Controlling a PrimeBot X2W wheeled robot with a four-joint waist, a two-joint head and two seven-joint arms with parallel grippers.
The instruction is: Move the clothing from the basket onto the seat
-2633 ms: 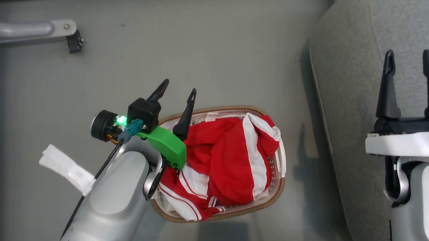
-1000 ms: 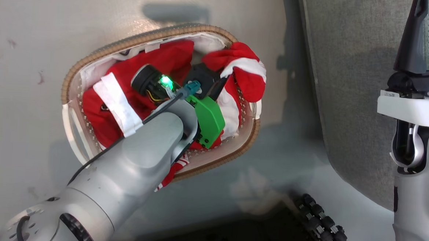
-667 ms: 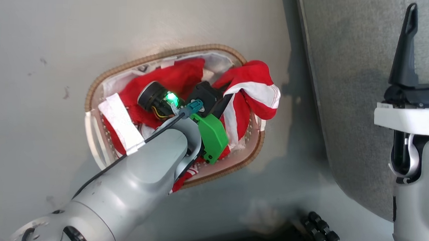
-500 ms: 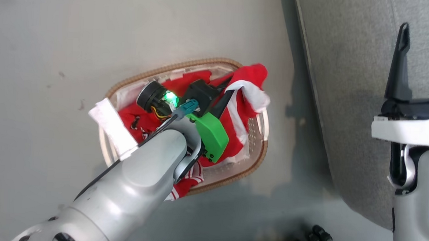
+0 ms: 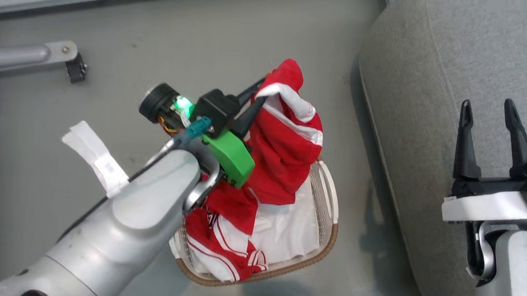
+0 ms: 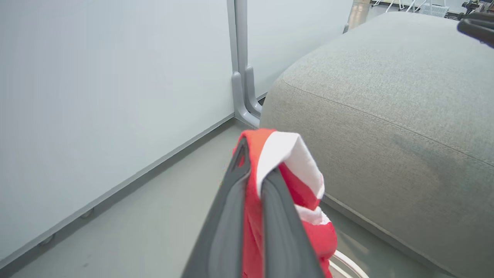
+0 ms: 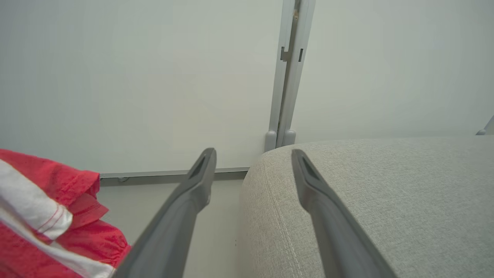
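The left gripper (image 5: 265, 89) is pinching a fold of the red garment (image 5: 286, 149), fingers (image 6: 231, 200) pressed together on it. In the left wrist view the cloth, red with a white stripe, is poking out past the tips. The garment is hanging from the grip over the far end of the basket (image 5: 326, 241), its lower part draping down towards it; can't tell if it's fully clear. A second red garment (image 5: 222, 245), white-striped, is lying in the basket's near end on the white liner (image 5: 286, 230). The basket is sitting on the grey floor (image 5: 206, 36) just beside the seat (image 5: 430, 62). The right gripper (image 5: 487, 105) is hovering over the seat, fingers spread, gripping nothing.
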